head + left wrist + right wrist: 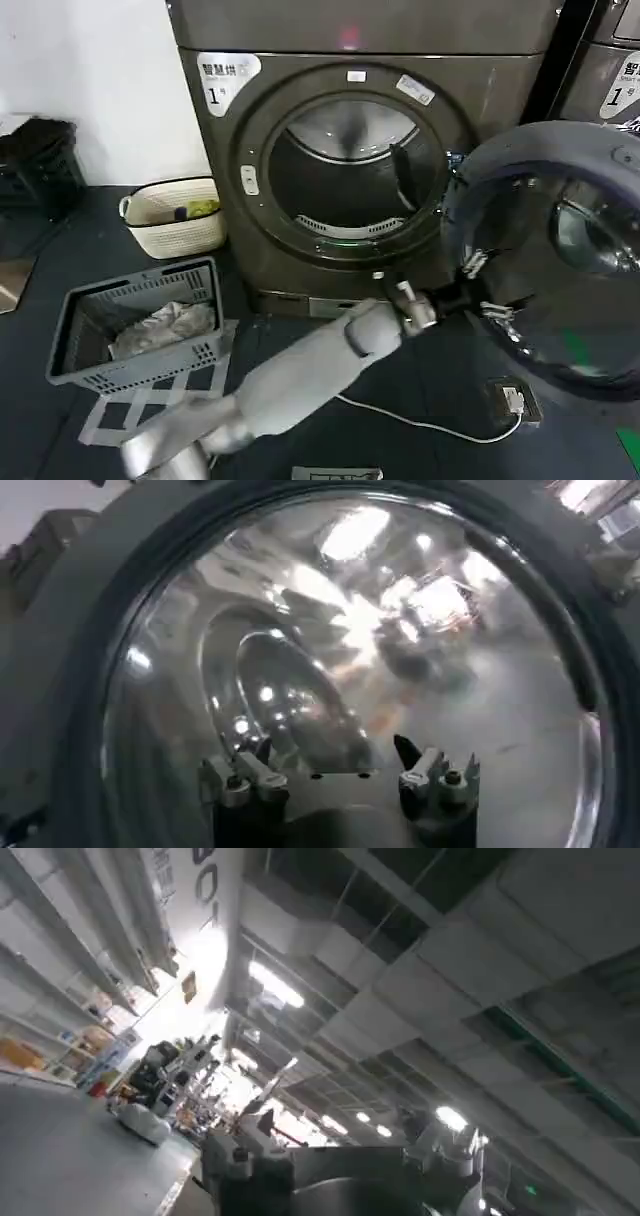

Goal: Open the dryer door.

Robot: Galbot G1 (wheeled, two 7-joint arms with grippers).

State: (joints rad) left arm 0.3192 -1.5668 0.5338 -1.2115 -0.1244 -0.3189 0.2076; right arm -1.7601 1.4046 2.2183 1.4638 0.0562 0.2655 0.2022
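The dryer door [560,250] already hangs wide open off the drum [350,170], so little is left, with my left tool [470,285] spread apart beside its inner ring.

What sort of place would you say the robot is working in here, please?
Probably a laundry area: a front-loading dryer with the dryer door swung open, a second machine beside it, and a grey laundry basket holding cloth.
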